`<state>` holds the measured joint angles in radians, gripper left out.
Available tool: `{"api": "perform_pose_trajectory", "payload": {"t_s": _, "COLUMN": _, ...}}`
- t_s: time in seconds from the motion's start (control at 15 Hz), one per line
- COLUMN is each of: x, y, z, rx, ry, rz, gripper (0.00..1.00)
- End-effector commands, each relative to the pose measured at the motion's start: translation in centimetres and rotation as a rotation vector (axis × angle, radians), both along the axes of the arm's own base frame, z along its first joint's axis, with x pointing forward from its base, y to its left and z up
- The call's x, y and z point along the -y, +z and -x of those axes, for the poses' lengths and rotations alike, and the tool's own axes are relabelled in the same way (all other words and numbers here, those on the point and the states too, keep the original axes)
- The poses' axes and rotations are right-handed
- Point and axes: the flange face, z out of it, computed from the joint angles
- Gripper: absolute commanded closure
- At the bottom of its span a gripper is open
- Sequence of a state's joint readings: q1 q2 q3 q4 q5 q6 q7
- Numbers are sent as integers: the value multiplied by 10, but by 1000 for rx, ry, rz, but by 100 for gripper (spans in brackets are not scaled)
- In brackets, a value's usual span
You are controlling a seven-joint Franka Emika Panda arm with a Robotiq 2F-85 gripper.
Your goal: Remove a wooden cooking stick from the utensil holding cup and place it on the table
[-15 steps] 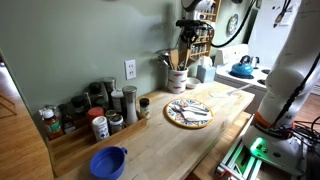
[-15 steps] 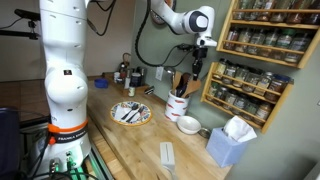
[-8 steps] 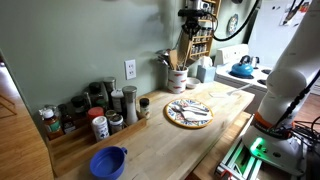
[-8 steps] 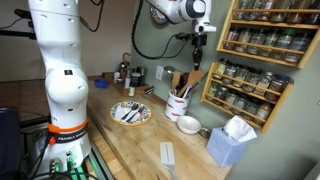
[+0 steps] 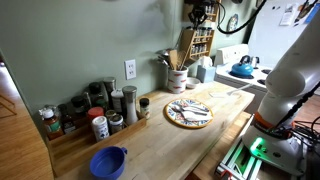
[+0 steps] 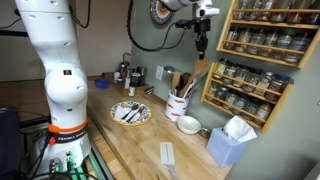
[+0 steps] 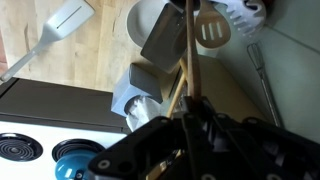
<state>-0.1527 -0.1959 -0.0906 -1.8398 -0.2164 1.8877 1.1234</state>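
Note:
The white utensil cup (image 5: 177,80) stands by the wall with several utensils in it; it also shows in an exterior view (image 6: 178,105). My gripper (image 5: 197,14) is high above the cup, at the top of both exterior views (image 6: 202,28). It is shut on a long wooden stick (image 5: 186,45) that hangs down tilted, its lower end still among the cup's other utensils (image 6: 199,64). In the wrist view the stick (image 7: 187,45) runs up from between my fingers (image 7: 187,105), with the cup's rim (image 7: 145,18) and a slotted spatula (image 7: 210,30) beyond.
A round plate (image 5: 188,113) with cutlery lies on the wooden counter. Spice jars (image 5: 100,108) and a blue bowl (image 5: 108,162) stand at one end. A wall spice rack (image 6: 260,50), white bowl (image 6: 188,125) and blue tissue box (image 6: 232,142) are near the cup.
My gripper has risen steadily, drawing the wooden stick up from the cup. Everything else is unmoved.

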Motion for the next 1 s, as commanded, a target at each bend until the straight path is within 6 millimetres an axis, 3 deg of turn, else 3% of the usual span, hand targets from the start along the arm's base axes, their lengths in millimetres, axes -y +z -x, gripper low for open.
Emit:
{"api": "perform_pose_trajectory", "payload": {"t_s": 0.0, "x": 7, "y": 11, "z": 28, "rx": 34, "ry": -42, "rz": -29, "gripper": 97}}
{"api": "perform_pose_trajectory", "payload": {"t_s": 0.6, "x": 16, "y": 13, "z": 93, "rx": 145, "ry": -44, "rz": -242, "gripper": 97}}
{"api": "perform_pose_trajectory", "payload": {"t_s": 0.93, "x": 23, "y": 11, "z": 130, "rx": 174, "ry": -98, "rz": -266, "gripper": 97}}
